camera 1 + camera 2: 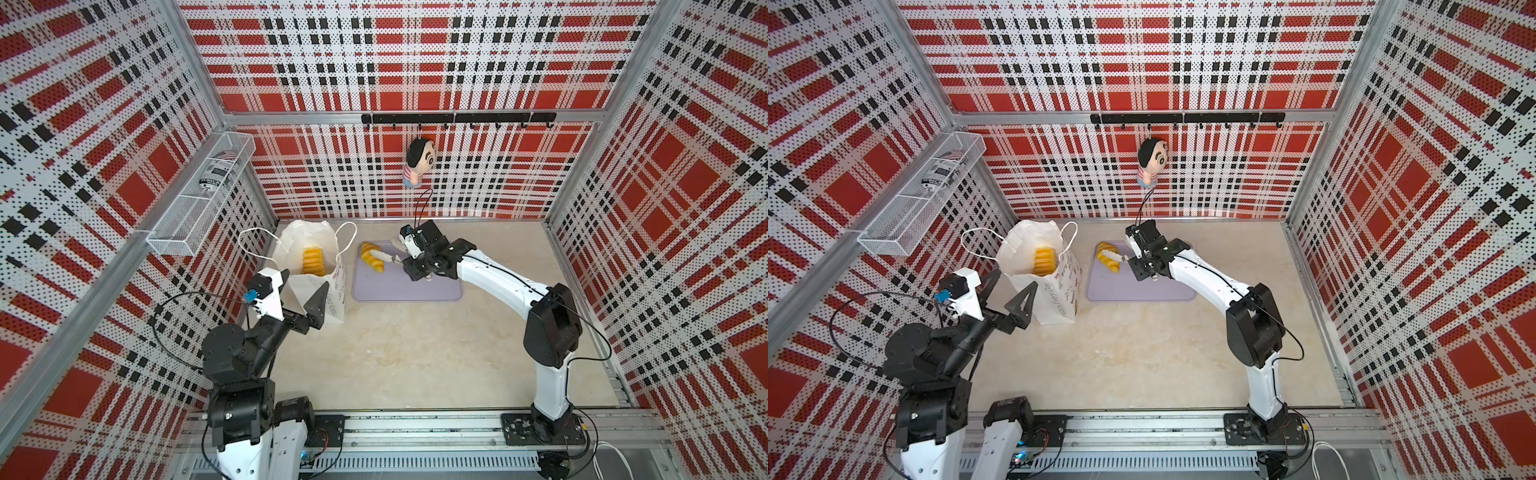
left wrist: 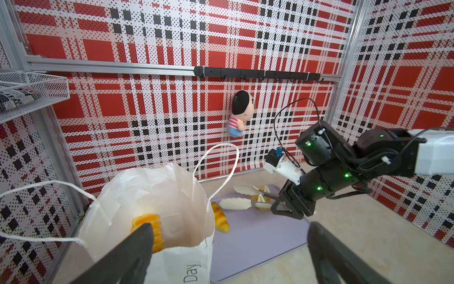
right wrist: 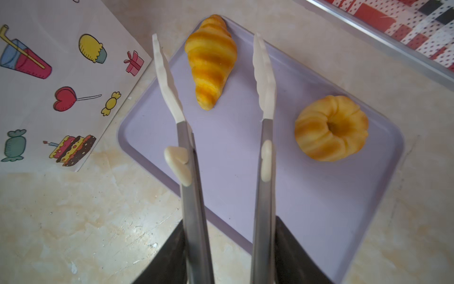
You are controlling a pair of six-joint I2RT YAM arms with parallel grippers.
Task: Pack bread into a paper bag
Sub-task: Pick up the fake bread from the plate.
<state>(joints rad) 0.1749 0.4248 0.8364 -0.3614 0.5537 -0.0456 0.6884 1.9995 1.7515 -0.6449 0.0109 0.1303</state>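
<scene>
The white paper bag stands open at the back left, with a ridged roll inside. My left gripper is open at the bag's near rim. A croissant and a ring bun lie on the lavender tray. My right gripper is shut on metal tongs. The white tong blades stand apart on either side of the croissant, touching neither side of it.
A wire basket juts from the left wall above the bag. A plush doll hangs from a black hook rail on the back wall. The bag's cord handles stick up and outward.
</scene>
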